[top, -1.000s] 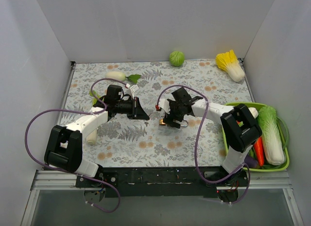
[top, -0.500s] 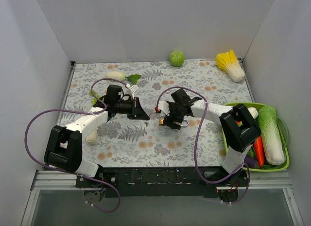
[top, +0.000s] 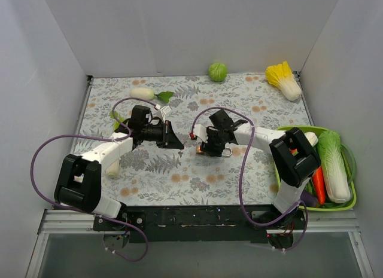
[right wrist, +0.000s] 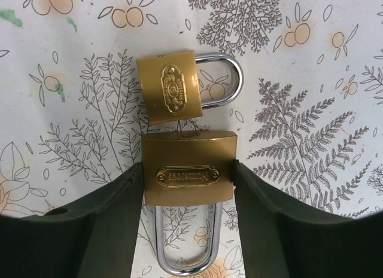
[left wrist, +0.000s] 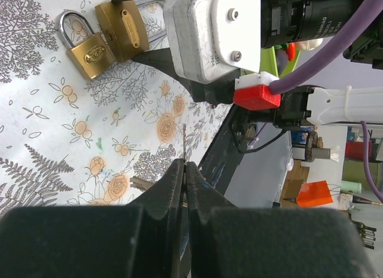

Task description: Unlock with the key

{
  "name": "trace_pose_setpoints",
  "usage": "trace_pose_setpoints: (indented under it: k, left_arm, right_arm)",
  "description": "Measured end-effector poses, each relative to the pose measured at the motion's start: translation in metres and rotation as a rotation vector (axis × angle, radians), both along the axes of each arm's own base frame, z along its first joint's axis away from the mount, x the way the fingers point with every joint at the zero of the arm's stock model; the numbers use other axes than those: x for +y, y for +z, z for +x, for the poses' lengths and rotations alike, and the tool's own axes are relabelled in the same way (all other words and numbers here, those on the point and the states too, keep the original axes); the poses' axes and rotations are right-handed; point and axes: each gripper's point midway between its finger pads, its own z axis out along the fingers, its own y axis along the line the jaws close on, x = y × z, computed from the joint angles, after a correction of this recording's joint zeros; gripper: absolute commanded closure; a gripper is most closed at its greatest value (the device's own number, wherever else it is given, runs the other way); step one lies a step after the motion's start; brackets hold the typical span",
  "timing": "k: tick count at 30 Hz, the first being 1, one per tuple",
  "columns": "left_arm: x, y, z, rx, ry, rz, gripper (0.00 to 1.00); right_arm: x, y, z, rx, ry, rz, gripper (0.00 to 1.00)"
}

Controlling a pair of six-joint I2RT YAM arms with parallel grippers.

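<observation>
Your right gripper [top: 210, 147] clamps the larger padlock [right wrist: 188, 176] by its brass body on the floral tablecloth [top: 179, 182]. The smaller padlock [right wrist: 169, 86] lies touching its top edge. Your left gripper [left wrist: 184, 173] is pinched narrow on a thin sliver [left wrist: 184, 143], possibly the key edge-on.

Floral table [top: 179, 182] carries padlocks [right wrist: 170, 89] (two), cabbage [top: 218, 71], daikon [top: 143, 93], basket [top: 354, 181].
</observation>
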Motion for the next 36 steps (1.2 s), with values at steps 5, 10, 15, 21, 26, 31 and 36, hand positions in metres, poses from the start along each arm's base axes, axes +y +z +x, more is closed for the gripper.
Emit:
trace_pose_setpoints:
  k: [5,10,15,21,26,31,36]
  left_arm:
    - [-0.003,-0.002,-0.003,0.021,-0.026,-0.018,1.0]
    - [-0.012,-0.036,-0.017,0.153,-0.083,0.009,1.0]
    - [-0.023,-0.058,-0.043,0.246,-0.164,0.051,1.0]
    - [-0.038,-0.058,-0.06,0.231,-0.259,0.069,1.0]
    - [-0.038,-0.059,-0.067,0.232,-0.286,0.073,1.0]
    - [-0.039,-0.064,-0.073,0.257,-0.314,0.065,1.0]
    - [-0.041,-0.067,-0.08,0.289,-0.346,0.048,1.0]
  right_arm:
    - [-0.004,0.001,-0.014,0.0,-0.014,0.014,0.99]
    - [-0.011,0.009,-0.043,-0.005,-0.002,0.017,0.99]
    - [-0.002,0.027,-0.059,-0.066,0.049,0.037,0.99]
    - [0.007,0.035,-0.079,-0.113,0.121,0.043,0.99]
    - [0.009,0.035,-0.096,-0.144,0.177,0.034,0.99]
    - [0.005,0.038,-0.107,-0.172,0.198,0.036,0.99]
    - [0.003,0.044,-0.107,-0.217,0.201,0.046,0.99]
